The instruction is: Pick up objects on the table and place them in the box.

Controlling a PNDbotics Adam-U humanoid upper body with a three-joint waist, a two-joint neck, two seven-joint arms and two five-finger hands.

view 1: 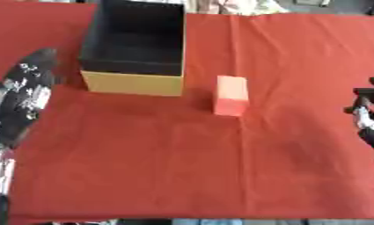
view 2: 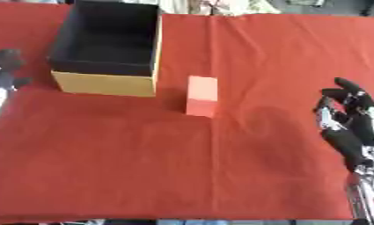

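A small red-orange block [view 1: 231,95] stands on the red cloth near the table's middle, just right of the box. The box [view 1: 136,44] is open, with a black inside and yellow-tan outer walls, and it looks empty. My right hand [view 2: 350,119] hovers above the table at the right edge, roughly level, with its fingers partly curled, well to the right of the block and holding nothing. My left hand [view 1: 24,90] hovers at the left edge beside the box's front corner, fingers relaxed and empty.
A red cloth [view 1: 220,167] covers the whole table, with wide bare cloth in front of the block and box. The table's front edge runs along the bottom of the views. Pale things lie past the far edge.
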